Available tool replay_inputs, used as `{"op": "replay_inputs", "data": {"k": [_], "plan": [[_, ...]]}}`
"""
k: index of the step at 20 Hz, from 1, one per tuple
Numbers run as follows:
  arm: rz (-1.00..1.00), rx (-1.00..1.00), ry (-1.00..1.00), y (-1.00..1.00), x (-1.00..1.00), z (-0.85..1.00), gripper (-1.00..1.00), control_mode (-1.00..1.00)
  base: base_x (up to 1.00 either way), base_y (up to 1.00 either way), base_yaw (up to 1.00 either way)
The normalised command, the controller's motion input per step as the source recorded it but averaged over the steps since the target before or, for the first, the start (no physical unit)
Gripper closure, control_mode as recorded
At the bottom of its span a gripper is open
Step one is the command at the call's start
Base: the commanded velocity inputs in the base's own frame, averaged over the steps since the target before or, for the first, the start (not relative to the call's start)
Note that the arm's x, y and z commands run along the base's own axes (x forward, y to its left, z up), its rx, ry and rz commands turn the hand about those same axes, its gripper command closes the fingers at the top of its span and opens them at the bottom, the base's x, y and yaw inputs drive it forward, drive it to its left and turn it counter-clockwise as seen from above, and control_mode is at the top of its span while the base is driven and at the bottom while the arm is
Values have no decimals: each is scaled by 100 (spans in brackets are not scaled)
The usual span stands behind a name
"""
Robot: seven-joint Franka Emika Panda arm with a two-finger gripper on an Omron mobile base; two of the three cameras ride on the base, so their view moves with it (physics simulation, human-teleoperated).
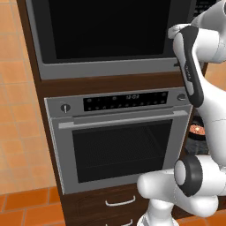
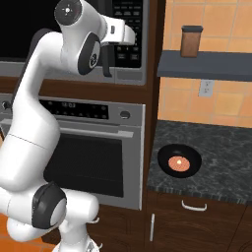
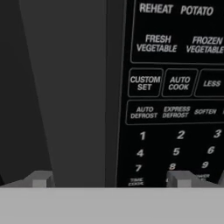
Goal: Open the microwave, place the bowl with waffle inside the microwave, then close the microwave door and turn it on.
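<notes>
Up at the microwave (image 2: 74,34) front my gripper (image 3: 109,179) hangs spread wide, empty — straddling door edge and keypad (image 3: 175,87). Risk: finger hits a button, misses handle. Bowl with waffle (image 2: 179,161) sits on counter (image 2: 216,162), well apart.

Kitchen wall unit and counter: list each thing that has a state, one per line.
microwave door: shut, dark glass front.
oven: door shut, display strip lit.
tool: open, holding nothing, facing the microwave's keypad and door edge.
bowl with waffle: on the counter right of the oven, waffle inside, not yet moved.
brown canister: upright on the shelf, lid on.
drawers: shut.
</notes>
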Motion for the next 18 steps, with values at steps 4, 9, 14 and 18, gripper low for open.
{"op": "replay_inputs", "data": {"k": [4,9,14,18], "plan": [[0,2,0,6,20,-22,-100,-100,0,0,0],[0,1,-1,3,21,-32,-100,-100,0,0,0],[0,3,-7,21,26,-56,-100,-100,0,0,0],[-2,0,-11,19,49,-44,-100,-100,0,0,0]]}}
